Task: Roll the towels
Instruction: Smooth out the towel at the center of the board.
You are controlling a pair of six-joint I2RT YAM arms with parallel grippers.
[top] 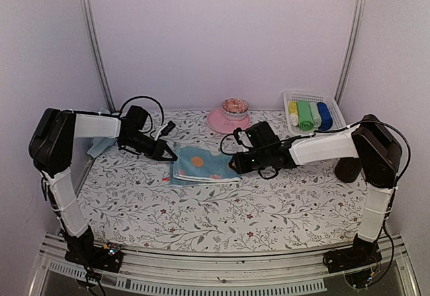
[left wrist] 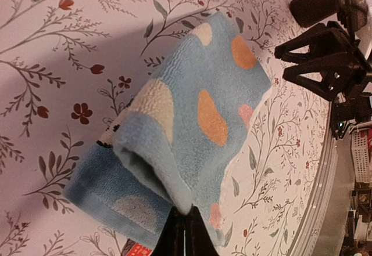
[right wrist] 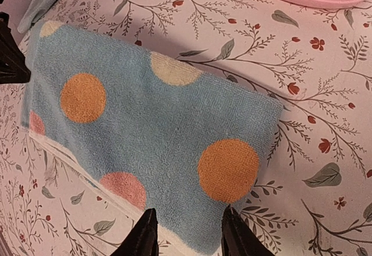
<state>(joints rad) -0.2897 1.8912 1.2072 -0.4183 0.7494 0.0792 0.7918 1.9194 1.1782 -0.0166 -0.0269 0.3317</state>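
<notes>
As the left gripper (left wrist: 185, 235) pinches the raised edge of the towel (top: 201, 166) at the middle of the table (top: 269, 209), it should, I think, curl that edge over tightly, with the right gripper (right wrist: 190, 215), jaws half apart, pressing the far edge flat.

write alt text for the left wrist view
A blue towel with orange, cream and pink spots lies on the floral table, its near fold pinched in the shut left jaws. The right jaws stand open beyond it.

No readable text, label, brand or number in any view. Red-and-white patch (left wrist: 132, 248) at towel (left wrist: 203, 93) edge: too small to read.
</notes>
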